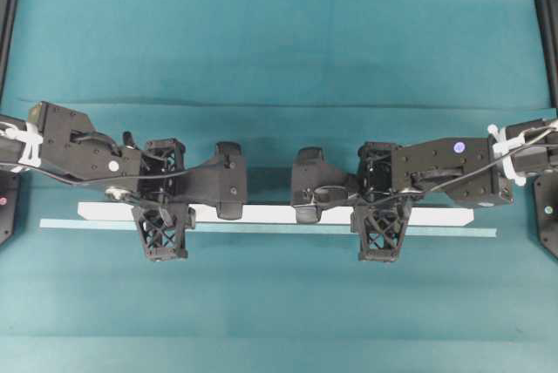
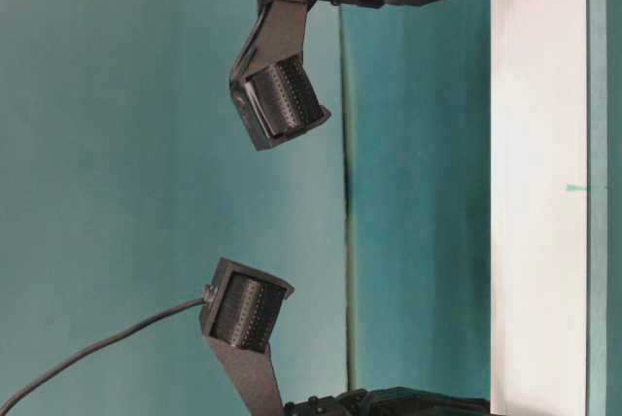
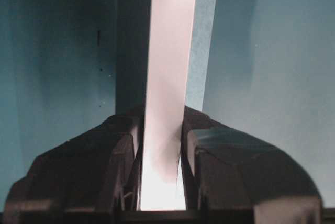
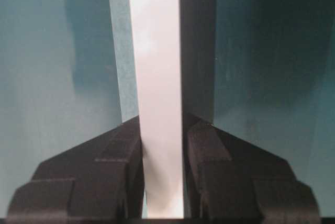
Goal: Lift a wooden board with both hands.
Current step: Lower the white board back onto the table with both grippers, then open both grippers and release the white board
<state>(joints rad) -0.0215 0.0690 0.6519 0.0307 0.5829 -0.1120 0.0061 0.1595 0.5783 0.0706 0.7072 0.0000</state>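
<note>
The wooden board [image 1: 288, 213] is a long white bar lying left to right across the teal table. My left gripper [image 1: 163, 212] straddles it near its left end, one finger on each long edge. My right gripper [image 1: 379, 212] straddles it near its right end in the same way. In the left wrist view the board [image 3: 170, 77] runs between the black fingers [image 3: 120, 150], which press on both its edges. The right wrist view shows the board [image 4: 157, 77] held the same way. A dark shadow runs beside the board in both wrist views.
A thin pale teal tape strip [image 1: 261, 228] lies along the board's near edge. The teal cloth [image 1: 279, 59] has a fold line behind the arms. Black frame posts [image 1: 547, 24] stand at the far corners. The table-level view shows the board [image 2: 539, 192] and both wrist cameras.
</note>
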